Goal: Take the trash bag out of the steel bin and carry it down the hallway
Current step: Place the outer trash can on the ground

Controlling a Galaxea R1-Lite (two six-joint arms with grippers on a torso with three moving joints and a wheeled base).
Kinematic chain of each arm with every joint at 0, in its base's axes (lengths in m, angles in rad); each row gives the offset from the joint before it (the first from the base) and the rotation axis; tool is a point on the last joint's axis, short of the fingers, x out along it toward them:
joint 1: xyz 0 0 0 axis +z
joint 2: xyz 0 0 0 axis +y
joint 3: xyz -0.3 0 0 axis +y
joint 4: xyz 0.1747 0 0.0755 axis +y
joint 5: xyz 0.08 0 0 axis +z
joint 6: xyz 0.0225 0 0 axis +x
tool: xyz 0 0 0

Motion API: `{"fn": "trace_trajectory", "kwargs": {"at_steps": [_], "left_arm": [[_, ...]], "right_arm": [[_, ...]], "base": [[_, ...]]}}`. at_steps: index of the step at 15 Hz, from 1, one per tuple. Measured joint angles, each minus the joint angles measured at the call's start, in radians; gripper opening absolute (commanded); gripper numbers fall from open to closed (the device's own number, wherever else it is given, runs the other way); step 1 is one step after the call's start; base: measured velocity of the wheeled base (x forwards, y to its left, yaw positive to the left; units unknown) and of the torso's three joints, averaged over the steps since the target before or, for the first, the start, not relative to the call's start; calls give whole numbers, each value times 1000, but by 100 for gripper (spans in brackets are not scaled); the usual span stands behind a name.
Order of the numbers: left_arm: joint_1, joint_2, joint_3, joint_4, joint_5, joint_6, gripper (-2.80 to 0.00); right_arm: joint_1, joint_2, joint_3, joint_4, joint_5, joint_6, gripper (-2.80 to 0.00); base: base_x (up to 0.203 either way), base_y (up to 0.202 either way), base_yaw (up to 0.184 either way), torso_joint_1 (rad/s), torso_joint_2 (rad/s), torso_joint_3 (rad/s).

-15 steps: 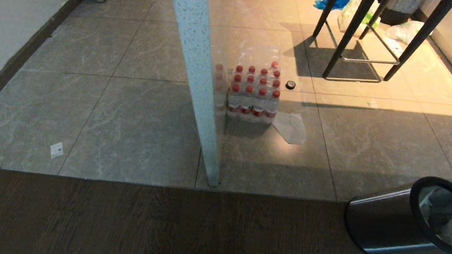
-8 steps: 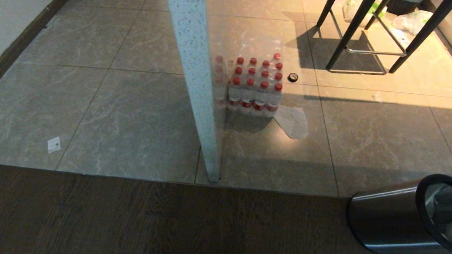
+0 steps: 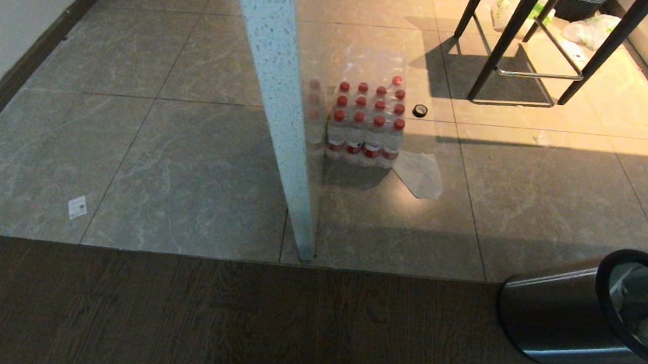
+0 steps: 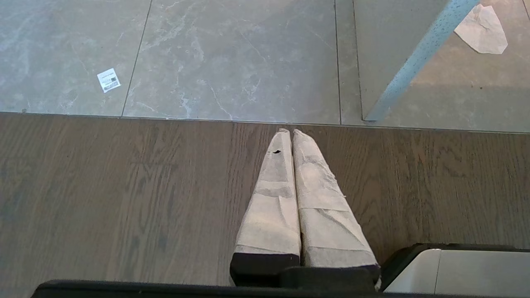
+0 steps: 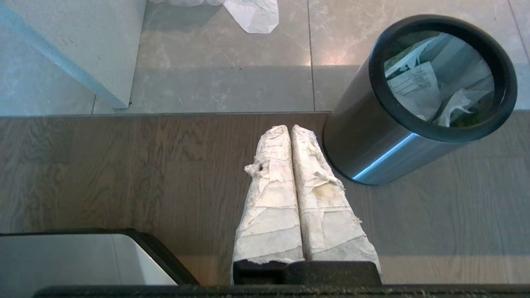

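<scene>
Where the dark wood-plank floor (image 3: pixel 227 327) meets the glossy grey marble-look tiles (image 3: pixel 183 162), a speckled pale-blue slanted post (image 3: pixel 283 112) comes down at the seam, with bare tile on both sides of it. Beyond the post sits a shrink-wrapped pack of red-capped water bottles (image 3: pixel 365 126), a flat sheet of pale paper (image 3: pixel 419 176) just beside it, and farther off the black metal legs of a stool (image 3: pixel 515 52). Right of the post, on the wood, stands the small round shiny steel bin with a black rim ring (image 3: pixel 561 312), and the thin white trash bag (image 5: pixel 439 87) lies crumpled inside it. My right tool (image 5: pixel 291 129) hangs pressed shut and empty just beside the bin's wall; my left tool (image 4: pixel 290 132) is likewise shut over bare wood.
</scene>
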Motion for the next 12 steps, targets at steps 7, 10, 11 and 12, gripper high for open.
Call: {"fn": "trace_trajectory", "kwargs": {"at_steps": [7, 10, 11, 12], "left_arm": [[0, 0, 0, 1, -1, 0, -280], [0, 0, 0, 1, 0, 0, -280], [0, 0, 0, 0, -1, 0, -280], [0, 0, 0, 1, 0, 0, -280]], "right_arm": [[-4, 95, -283, 153, -12, -25, -280], [-8, 326, -499, 313, -46, -35, -280], [-10, 417, -544, 332, -61, -38, -280], [-10, 513, -580, 336, -85, -39, -280]], "base": [[0, 0, 0, 0, 0, 0], [0, 0, 0, 0, 0, 0], [0, 0, 0, 0, 0, 0], [0, 0, 0, 0, 0, 0]]}}
